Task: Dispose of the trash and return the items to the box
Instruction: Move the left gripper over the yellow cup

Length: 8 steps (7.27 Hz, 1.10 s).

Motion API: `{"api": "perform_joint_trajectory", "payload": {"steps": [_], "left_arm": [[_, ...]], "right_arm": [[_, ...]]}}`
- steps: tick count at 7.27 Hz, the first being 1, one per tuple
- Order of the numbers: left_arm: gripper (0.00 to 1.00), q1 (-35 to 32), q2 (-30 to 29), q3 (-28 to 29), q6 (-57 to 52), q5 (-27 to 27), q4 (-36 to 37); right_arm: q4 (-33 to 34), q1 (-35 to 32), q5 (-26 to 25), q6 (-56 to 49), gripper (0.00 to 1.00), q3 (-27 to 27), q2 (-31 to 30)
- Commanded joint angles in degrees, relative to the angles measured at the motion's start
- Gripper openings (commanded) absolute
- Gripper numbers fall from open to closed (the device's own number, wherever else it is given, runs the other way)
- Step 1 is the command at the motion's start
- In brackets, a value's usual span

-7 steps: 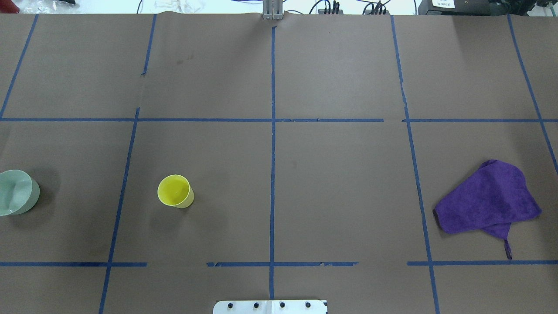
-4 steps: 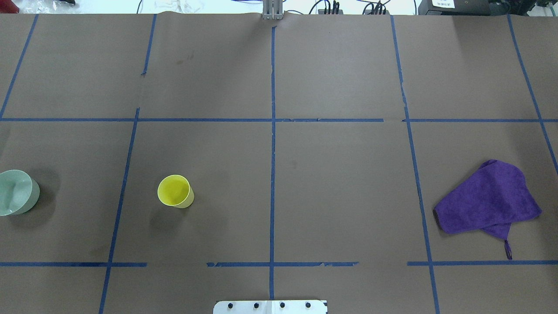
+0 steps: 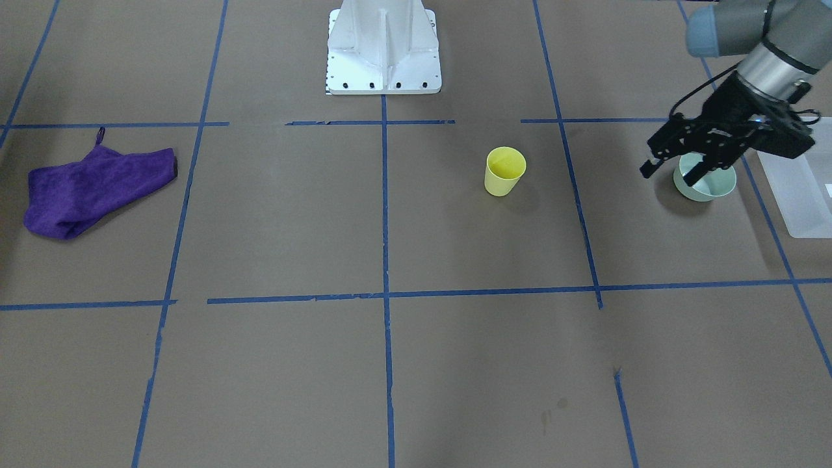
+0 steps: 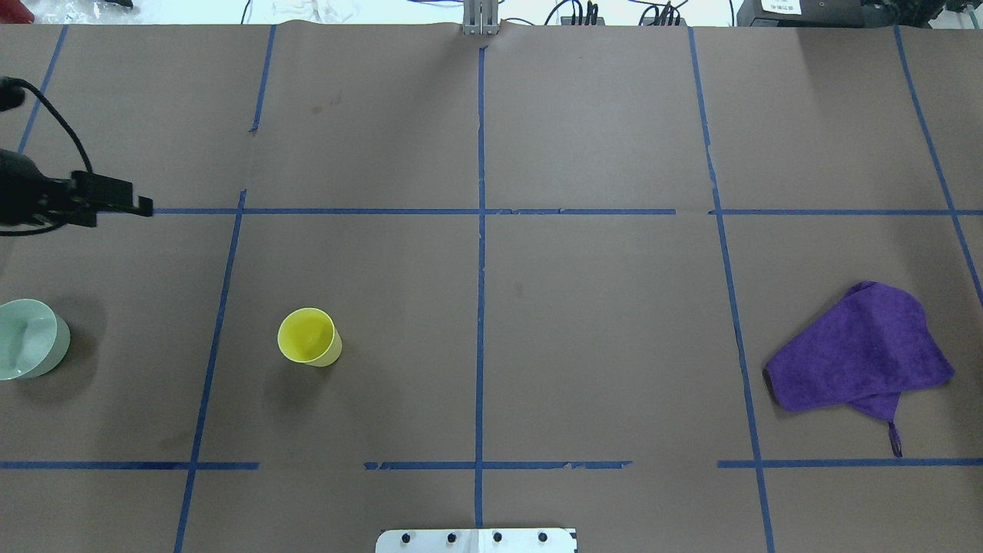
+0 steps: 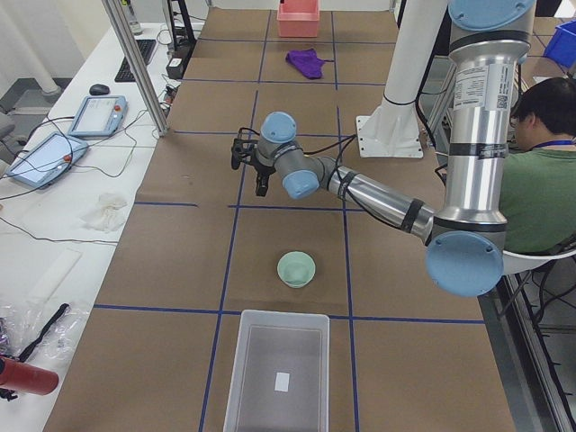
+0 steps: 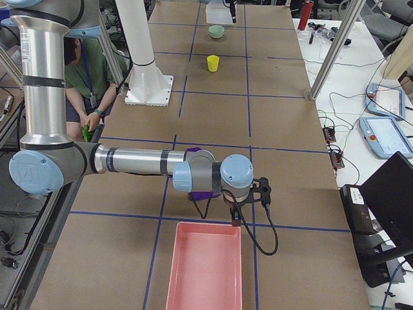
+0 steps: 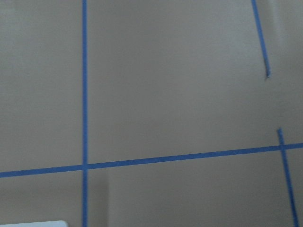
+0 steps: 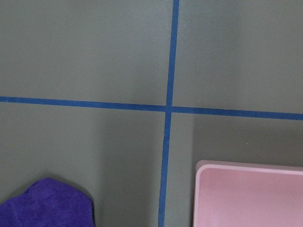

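The yellow cup stands upright on the brown table, also in the overhead view. The mint-green bowl stands upright further toward the robot's left, at the overhead view's left edge. The frosted white box sits beyond the bowl at the table's left end, cut off by the front view's right edge. My left gripper hangs open and empty in the air near the bowl, touching nothing. My right gripper shows only in the right side view, open and empty in the air.
A crumpled purple cloth lies on the table's right side. A pink bin stands at the right end, its corner in the right wrist view. The white robot base is at the near middle edge.
My left gripper has come into the overhead view from the left edge, where no arm showed before. The cup, bowl and cloth have not moved.
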<state>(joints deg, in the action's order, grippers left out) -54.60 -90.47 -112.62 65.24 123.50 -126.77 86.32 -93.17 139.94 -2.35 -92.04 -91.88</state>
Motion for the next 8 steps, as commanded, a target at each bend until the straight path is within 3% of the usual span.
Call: {"api": "perform_joint_trajectory", "payload": {"steps": [1,2,3,4,8], "left_arm": [[1.0,14.6,-0.4,-4.0,12.1,-11.7,-0.1],[1.0,20.2,-3.1,-4.0,13.2,-18.0,6.9],[0.99,22.4,-8.5,-3.5,13.2,-21.5,16.1],[0.99,24.0,-10.7,-3.1,13.3,-22.8,19.8],[0.98,25.8,-11.4,-1.0,12.8,-22.6,19.8]], "right_arm": [[0.0,0.0,0.0,0.2,1.0,0.2,-0.2],[0.1,0.0,0.2,0.3,1.0,0.2,-0.2],[0.1,0.0,0.2,0.3,1.0,0.2,-0.2],[0.2,0.0,0.3,0.4,1.0,0.2,-0.2],[0.1,0.0,0.3,0.4,1.0,0.1,-0.2]]}}
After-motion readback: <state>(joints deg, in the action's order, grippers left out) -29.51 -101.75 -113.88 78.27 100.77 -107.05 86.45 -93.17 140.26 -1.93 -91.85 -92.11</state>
